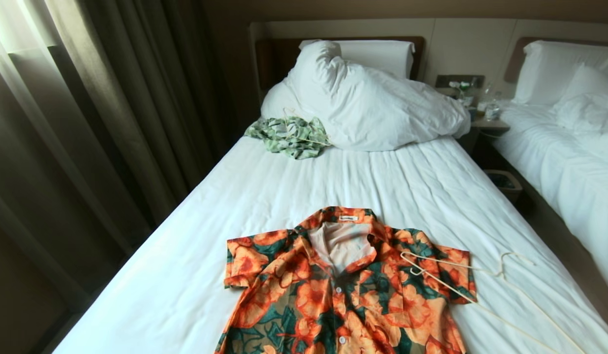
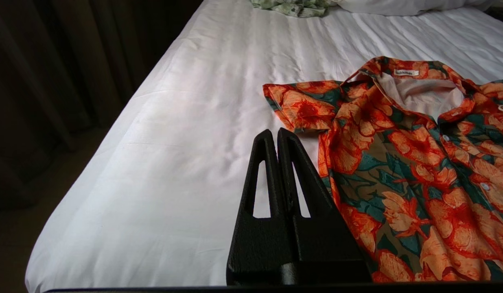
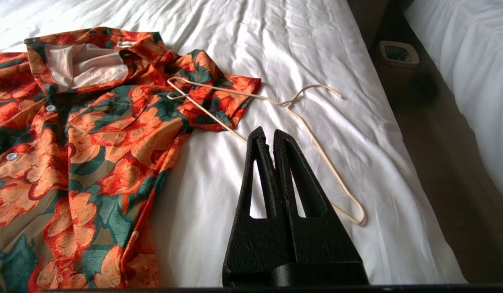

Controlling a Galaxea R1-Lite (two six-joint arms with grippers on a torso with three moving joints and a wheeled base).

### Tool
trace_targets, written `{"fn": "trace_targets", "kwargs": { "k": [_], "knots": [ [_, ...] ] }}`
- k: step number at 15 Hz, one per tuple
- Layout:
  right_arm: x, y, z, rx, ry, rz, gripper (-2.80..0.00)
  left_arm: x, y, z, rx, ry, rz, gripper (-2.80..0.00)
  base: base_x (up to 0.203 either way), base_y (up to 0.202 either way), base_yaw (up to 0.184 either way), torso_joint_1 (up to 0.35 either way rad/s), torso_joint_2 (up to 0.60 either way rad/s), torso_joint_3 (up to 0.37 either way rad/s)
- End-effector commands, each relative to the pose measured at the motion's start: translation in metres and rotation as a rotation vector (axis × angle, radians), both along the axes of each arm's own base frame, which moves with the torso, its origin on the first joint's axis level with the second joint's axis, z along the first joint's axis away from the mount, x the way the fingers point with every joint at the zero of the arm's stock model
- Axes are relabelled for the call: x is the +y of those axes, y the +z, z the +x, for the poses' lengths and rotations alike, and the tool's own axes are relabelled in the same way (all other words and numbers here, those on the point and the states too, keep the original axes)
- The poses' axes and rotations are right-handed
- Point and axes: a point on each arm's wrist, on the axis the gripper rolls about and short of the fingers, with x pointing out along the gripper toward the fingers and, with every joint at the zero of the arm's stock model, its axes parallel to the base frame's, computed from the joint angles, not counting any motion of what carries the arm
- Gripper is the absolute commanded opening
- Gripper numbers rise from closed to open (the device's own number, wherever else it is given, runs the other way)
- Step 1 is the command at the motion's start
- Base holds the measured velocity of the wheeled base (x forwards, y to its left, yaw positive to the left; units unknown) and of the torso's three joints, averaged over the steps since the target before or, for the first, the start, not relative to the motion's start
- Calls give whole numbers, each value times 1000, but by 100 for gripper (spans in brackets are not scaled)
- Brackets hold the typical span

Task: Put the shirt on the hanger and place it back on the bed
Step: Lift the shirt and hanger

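The shirt [image 1: 341, 287] is spread flat, front up and collar toward the headboard, on the near part of the bed [image 1: 264, 187]. The hanger [image 1: 486, 290] is laid beside it on the robot's right, one end resting over the shirt's right-hand sleeve and the hook pointing toward the bed's right edge. No arm is seen in the head view. In the left wrist view the left gripper [image 2: 277, 132] is seen closed and empty, held above bare sheet just to the left of the shirt's left-hand sleeve, not touching the cloth. In the right wrist view the right gripper [image 3: 265, 133] is likewise closed on nothing, poised over the sheet between the shirt's hem side and the hanger, whose lower bar is crossed by the fingertips in that view; whether contact is made cannot be told. Farther up the bed a green-and-white shirt [image 1: 290, 135] is bunched against the heaped duvet [image 1: 373, 108]. A second bed [image 1: 569, 162] stands on the right, with a bin [image 1: 503, 183] on the floor between.
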Motion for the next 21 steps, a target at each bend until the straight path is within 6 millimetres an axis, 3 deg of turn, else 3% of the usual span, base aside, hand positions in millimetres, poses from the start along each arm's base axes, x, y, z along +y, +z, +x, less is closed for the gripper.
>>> {"fn": "trace_targets", "kwargs": {
  "k": [1,5,8,11,13,16,19,21],
  "knots": [
    [0,0,0,2,3,-2,-280,0,0,0,-1,1,0,-280,0,0,0,0,0,0],
    [0,10,-3,2,4,-4,-280,0,0,0,-1,1,0,-280,0,0,0,0,0,0],
    [0,46,2,72,19,7,-280,0,0,0,-1,1,0,-280,0,0,0,0,0,0],
    [1,76,26,194,21,79,-280,0,0,0,-1,1,0,-280,0,0,0,0,0,0],
    [1,94,53,301,2,188,-280,0,0,0,-1,1,0,-280,0,0,0,0,0,0],
    [0,107,111,478,-55,325,-280,0,0,0,-1,1,0,-280,0,0,0,0,0,0],
    [-11,104,174,614,-124,440,-280,0,0,0,-1,1,0,-280,0,0,0,0,0,0],
    [-37,89,208,706,-182,554,-280,0,0,0,-1,1,0,-280,0,0,0,0,0,0]
  ]
}}
